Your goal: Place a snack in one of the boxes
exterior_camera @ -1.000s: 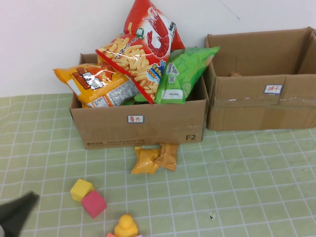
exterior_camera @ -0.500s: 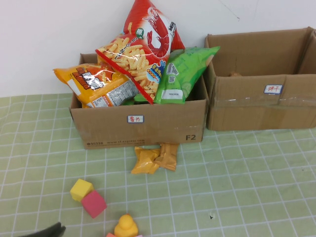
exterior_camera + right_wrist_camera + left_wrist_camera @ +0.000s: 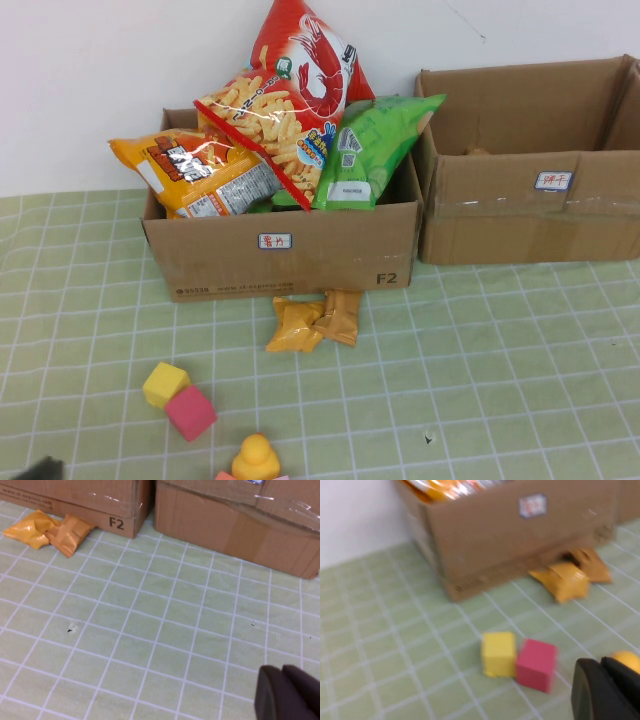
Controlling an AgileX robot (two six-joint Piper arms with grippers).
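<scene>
Two small orange snack packets (image 3: 310, 320) lie on the green checked cloth, touching the front of the left cardboard box (image 3: 290, 262). That box is stuffed with large snack bags (image 3: 290, 130). The right box (image 3: 530, 215) stands beside it and looks almost empty. The packets also show in the left wrist view (image 3: 565, 580) and in the right wrist view (image 3: 45, 530). My left gripper (image 3: 601, 664) is shut and empty, well above the cloth near the toy blocks; only its tip (image 3: 40, 468) shows in the high view. My right gripper (image 3: 282, 671) is shut and empty, over bare cloth in front of the right box.
A yellow block (image 3: 164, 384), a pink block (image 3: 190, 413) and a yellow toy duck (image 3: 256, 458) lie on the cloth at the front left, close to my left gripper. A white wall stands behind the boxes.
My left arm has drawn back toward the near left corner, almost out of the high view. Snacks, boxes and toys have not moved.
</scene>
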